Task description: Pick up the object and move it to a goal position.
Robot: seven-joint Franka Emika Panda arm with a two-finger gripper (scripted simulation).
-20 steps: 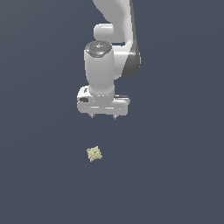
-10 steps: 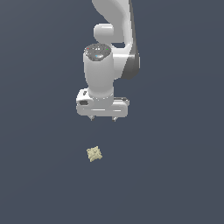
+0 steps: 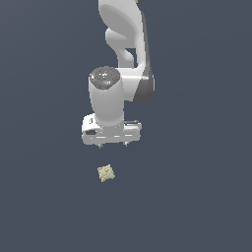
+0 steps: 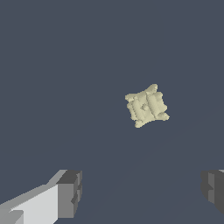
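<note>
The object (image 3: 106,173) is a small pale yellowish-tan, bumpy, roughly square lump lying on the dark grey floor. It also shows in the wrist view (image 4: 146,106). My white gripper (image 3: 112,145) hangs above it, slightly toward the exterior view's right, and does not touch it. The fingers (image 4: 70,194) stand wide apart with nothing between them. The gripper is open and empty.
The white arm (image 3: 125,44) rises from the gripper toward the top of the exterior view. A plain dark grey floor (image 3: 197,197) surrounds the object.
The gripper has moved down and toward the exterior view's left, closer to the object. The object has not moved.
</note>
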